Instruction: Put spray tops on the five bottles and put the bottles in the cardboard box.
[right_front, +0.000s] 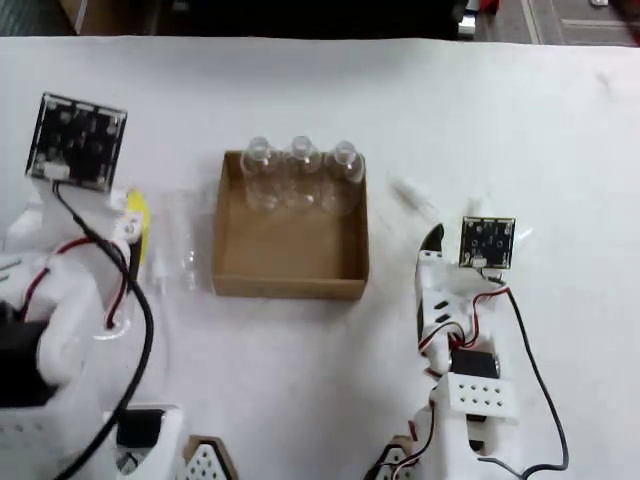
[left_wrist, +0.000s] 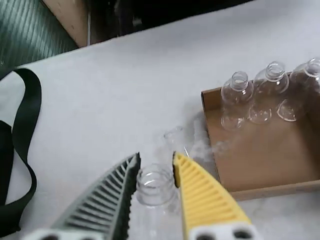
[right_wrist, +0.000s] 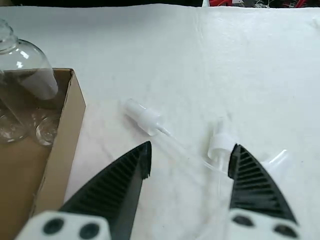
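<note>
Three clear plastic bottles (right_front: 300, 172) stand in a row against the far wall of the cardboard box (right_front: 290, 282) — round-bodied, narrow-necked, mouths open and capless. The box is shallow, brown and open-topped. Left of the box, the left gripper (left_wrist: 156, 165) has its ribbed fingers, one grey, one yellow, close against either side of a fourth bottle's (left_wrist: 155, 187) threaded neck. Right of the box, two white spray tops (right_wrist: 144, 117) with thin dip tubes lie on the cloth, and the right gripper (right_wrist: 191, 152) hangs over them, black fingers spread wide. A white cloth (right_front: 520, 110) covers the table — beyond it the room is dark.
</note>
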